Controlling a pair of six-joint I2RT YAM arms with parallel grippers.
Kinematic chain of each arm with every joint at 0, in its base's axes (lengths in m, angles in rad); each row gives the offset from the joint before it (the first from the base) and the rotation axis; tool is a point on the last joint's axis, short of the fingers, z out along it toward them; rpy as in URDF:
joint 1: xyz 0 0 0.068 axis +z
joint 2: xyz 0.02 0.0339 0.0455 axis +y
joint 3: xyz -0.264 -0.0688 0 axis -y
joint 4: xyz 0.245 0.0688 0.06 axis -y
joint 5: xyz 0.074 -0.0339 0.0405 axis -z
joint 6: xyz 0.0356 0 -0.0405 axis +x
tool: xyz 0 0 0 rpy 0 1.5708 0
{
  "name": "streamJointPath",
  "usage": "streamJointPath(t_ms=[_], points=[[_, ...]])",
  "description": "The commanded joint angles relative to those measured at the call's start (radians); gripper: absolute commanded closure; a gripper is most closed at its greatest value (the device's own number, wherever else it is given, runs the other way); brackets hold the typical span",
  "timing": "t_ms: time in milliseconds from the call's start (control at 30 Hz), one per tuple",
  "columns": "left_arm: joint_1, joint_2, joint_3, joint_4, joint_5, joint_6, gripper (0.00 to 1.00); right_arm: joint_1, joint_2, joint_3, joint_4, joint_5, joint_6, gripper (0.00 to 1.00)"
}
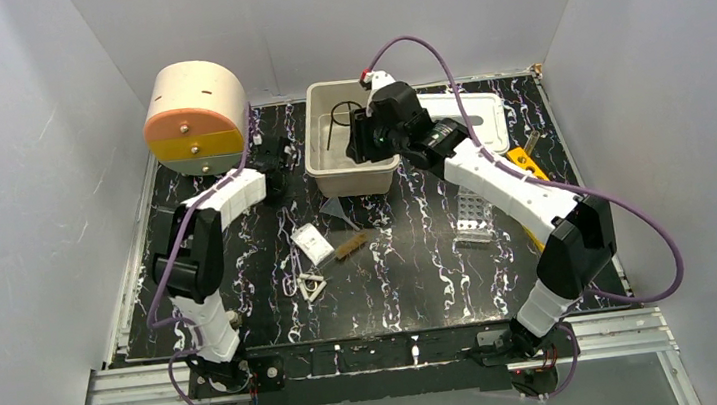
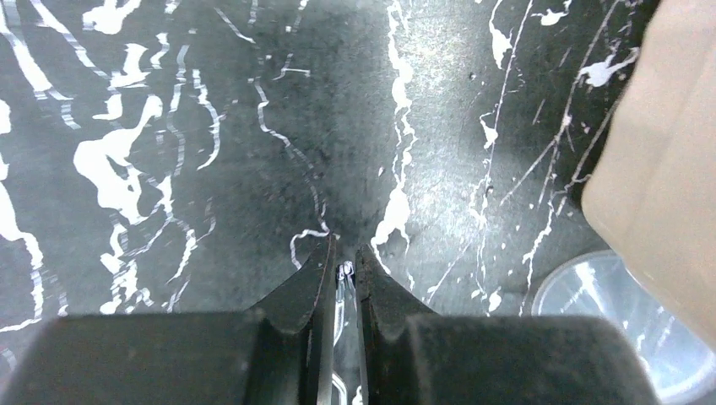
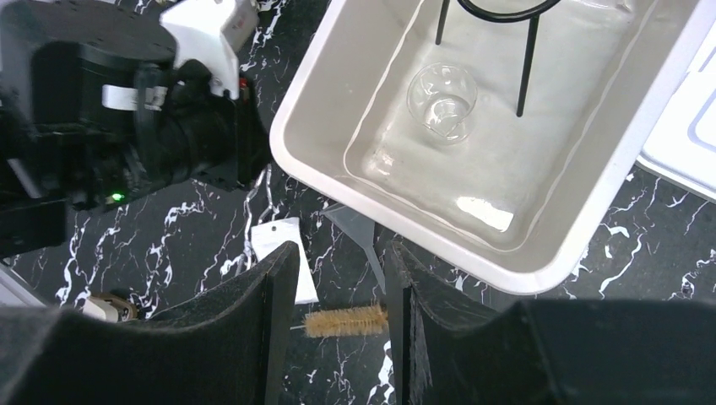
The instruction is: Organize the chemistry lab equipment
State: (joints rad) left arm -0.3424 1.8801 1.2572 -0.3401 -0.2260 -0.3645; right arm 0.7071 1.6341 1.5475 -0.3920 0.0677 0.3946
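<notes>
My left gripper (image 1: 273, 159) hangs low over the black marbled table between the drum and the beige bin (image 1: 323, 169). In the left wrist view it (image 2: 344, 256) is shut on metal tongs with looped handles (image 2: 344, 283). My right gripper (image 1: 366, 144) is open and empty above the bin's near edge (image 3: 405, 215). The bin holds a small glass flask (image 3: 441, 101) and a black ring stand (image 3: 525, 59). On the table lie a grey cone (image 1: 335, 210), a clear packet (image 1: 310, 243), a bristle brush (image 1: 351, 246), a white triangle frame (image 1: 311, 288) and a grey holed rack (image 1: 474, 218).
The big beige-and-orange drum (image 1: 197, 119) stands at the back left. A white lid (image 1: 474, 115) lies right of the bin, with a yellow tube rack (image 1: 528, 161) beside it. The grey cone's round mouth (image 2: 616, 325) sits by the bin wall (image 2: 667, 169). White walls enclose the table.
</notes>
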Motion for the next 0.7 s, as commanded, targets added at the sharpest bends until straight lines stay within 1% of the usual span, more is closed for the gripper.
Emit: streamJointPath(t_ms=[0, 267, 500, 600, 667], points=[[0.002, -0.163, 0.011, -0.061, -0.062, 0.038, 1.00, 0.000, -0.061, -0.010, 0.043, -0.010, 0.005, 0.50], [0.002, -0.317, -0.010, -0.077, -0.062, -0.044, 1.00, 0.000, -0.094, -0.073, 0.085, -0.056, -0.004, 0.49], [0.002, -0.408, -0.002, -0.090, -0.089, -0.092, 1.00, 0.000, -0.143, -0.209, 0.219, -0.234, -0.016, 0.48], [0.002, -0.452, -0.004, -0.104, -0.128, -0.096, 1.00, 0.000, -0.152, -0.244, 0.257, -0.299, -0.013, 0.47], [0.001, -0.484, -0.010, -0.107, -0.127, -0.083, 1.00, 0.001, -0.154, -0.262, 0.283, -0.339, -0.013, 0.44]])
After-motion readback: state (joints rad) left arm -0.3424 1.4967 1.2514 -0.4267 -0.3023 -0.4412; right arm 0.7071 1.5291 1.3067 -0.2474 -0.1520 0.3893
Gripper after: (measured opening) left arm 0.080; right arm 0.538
